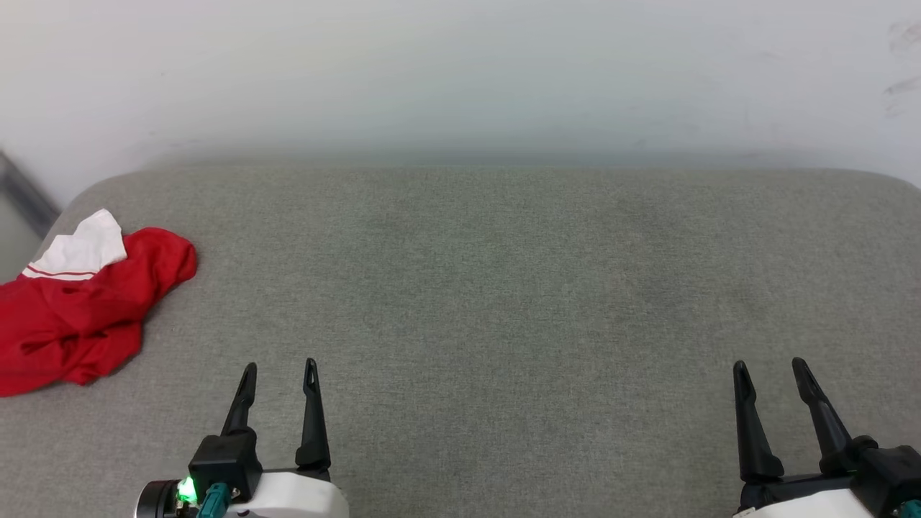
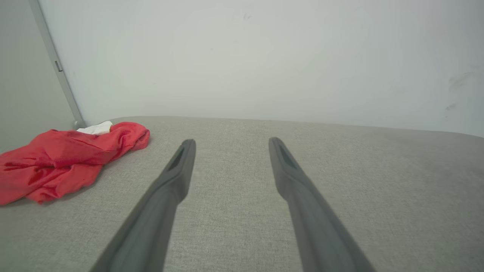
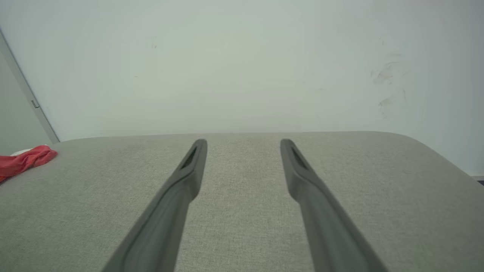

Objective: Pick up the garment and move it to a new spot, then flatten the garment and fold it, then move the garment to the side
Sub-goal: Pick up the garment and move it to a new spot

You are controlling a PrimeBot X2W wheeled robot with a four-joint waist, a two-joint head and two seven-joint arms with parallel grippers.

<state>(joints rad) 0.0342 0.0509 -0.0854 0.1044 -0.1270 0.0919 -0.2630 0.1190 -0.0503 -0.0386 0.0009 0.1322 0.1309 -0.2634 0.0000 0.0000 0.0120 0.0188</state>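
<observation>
**Crumpled red jersey at the far left, both grippers apart and empty**

The red jersey-style garment lies in a crumpled heap at the far left of the grey fabric-covered worktop, partly cut off by the left edge of the head view. A white short sleeve with a thin red stripe sits on top at its far side. No number or letters show in the folds. From the left wrist view the garment is bunched low on the fabric, left of the fingers. From the right wrist view just a red tip of it shows at the left edge.

The left gripper hovers at the near edge, right of the garment and clear of it, its two dark fingers spread with nothing between them. The right gripper is at the near right, well apart from the garment, fingers likewise spread and empty.

Behind the worktop stands a pale wall with faint scuff marks at the right. A grey metal strip runs up the wall at the far left.
</observation>
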